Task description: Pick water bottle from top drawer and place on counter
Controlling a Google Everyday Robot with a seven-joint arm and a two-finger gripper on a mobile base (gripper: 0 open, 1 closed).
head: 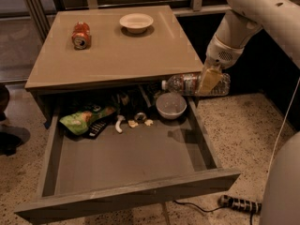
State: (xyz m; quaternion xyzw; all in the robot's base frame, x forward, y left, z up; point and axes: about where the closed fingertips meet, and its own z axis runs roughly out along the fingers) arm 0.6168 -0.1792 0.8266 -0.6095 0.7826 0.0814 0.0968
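Camera view shows my gripper (209,80) clamped mid-body on the water bottle (184,84), light, thin-walled and likely crushable, lying sideways at 2 o'clock over the top drawer (126,159), beside the counter (117,50).

gripper (208,81): we see it at 2 o'clock, clamped across the water bottle (180,83).
water bottle: we find it lying level, cap toward 9 o'clock, above the top drawer's (126,191) right wall.
counter (131,55): we count a soda can (80,35) at 10 o'clock and a white bowl (136,21) at 12.
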